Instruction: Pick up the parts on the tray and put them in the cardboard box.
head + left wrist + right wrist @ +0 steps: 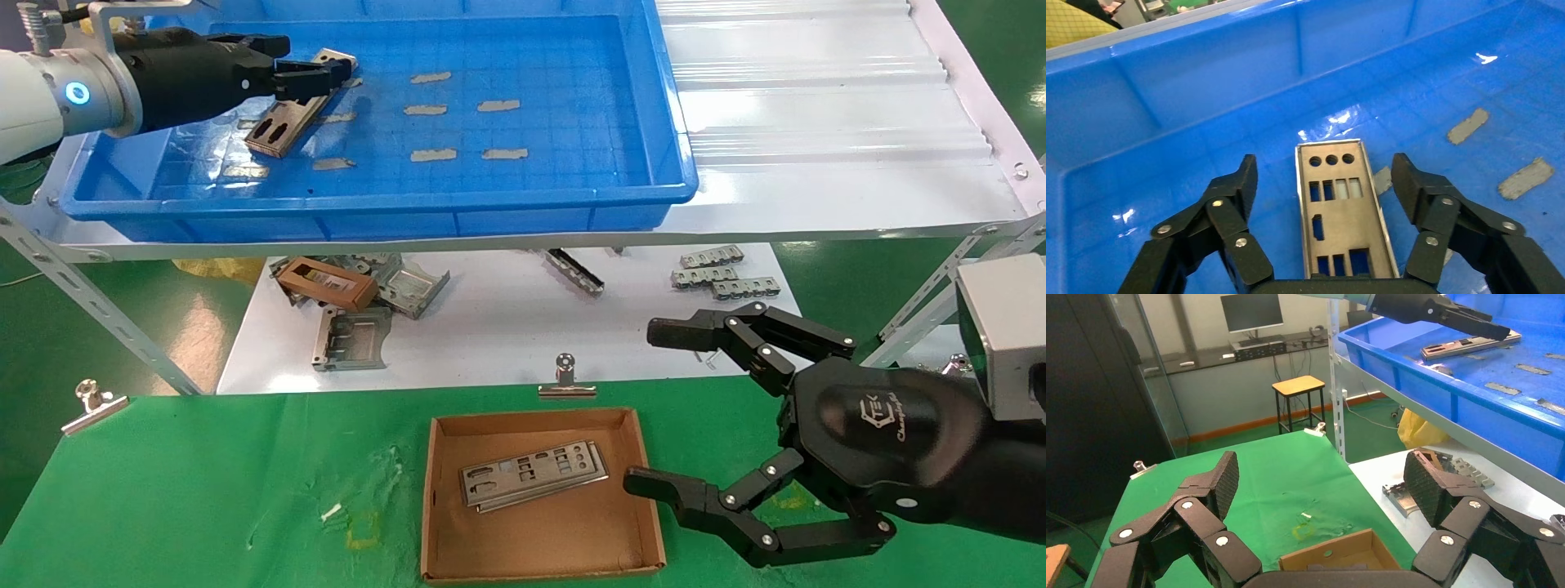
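In the blue tray (572, 208), one silver-grey punched plate (292, 118) lies on the floor at the far left. My left gripper (315, 65) is open just over it. In the left wrist view the plate (1346, 208) lies lengthwise between the spread fingers of my left gripper (1324, 168), with neither pad touching it. The cardboard box (531, 539) sits on the green cloth and holds two stacked plates (535, 474). My right gripper (651, 406) is open and empty just right of the box. The right wrist view shows my right gripper (1322, 478) above the box's corner (1340, 554).
Grey tape strips (433, 155) dot the tray floor. Below the shelf, chunky grey brackets and a brown frame (327, 282) lie on a white board, with small metal pieces (723, 278) to the right. A binder clip (565, 380) holds the cloth edge. A white corrugated sheet (817, 98) lies right of the tray.
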